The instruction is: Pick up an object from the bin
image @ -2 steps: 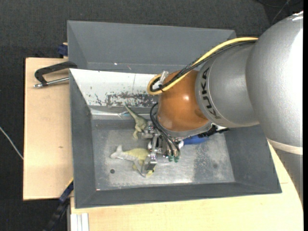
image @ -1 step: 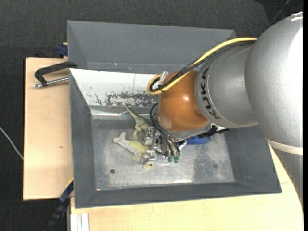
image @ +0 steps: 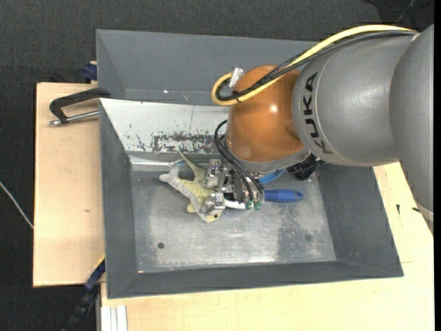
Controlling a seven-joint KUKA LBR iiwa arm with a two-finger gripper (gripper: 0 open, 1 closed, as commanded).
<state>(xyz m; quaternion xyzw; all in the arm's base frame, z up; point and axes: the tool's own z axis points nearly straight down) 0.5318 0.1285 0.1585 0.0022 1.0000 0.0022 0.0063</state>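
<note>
Hand (image: pixel 231 193) is low in the bin (image: pixel 207 247), near the middle of the floor toward the back wall. It sits at the right end of a pale cream piece (image: pixel 191 189) of irregular shape. A blue stick (image: pixel 284 196) lies just beside it on the right. Cannot tell whether the hand is clenched or released. Step in hand is probably the grasp itself. The next move calls for a firm hold on the cream piece, then a straight lift clear of the walls.

The arm (image: pixel 372 88) is cut off by the right edge. Its orange cover (image: pixel 265 119) hides part of the floor of the bin (image: pixel 207 54) and one end of a blue object (image: pixel 284 196). Items in the pale heap (image: pixel 189 188) beside the gripper (image: pixel 231 197) cannot be told apart.
</note>
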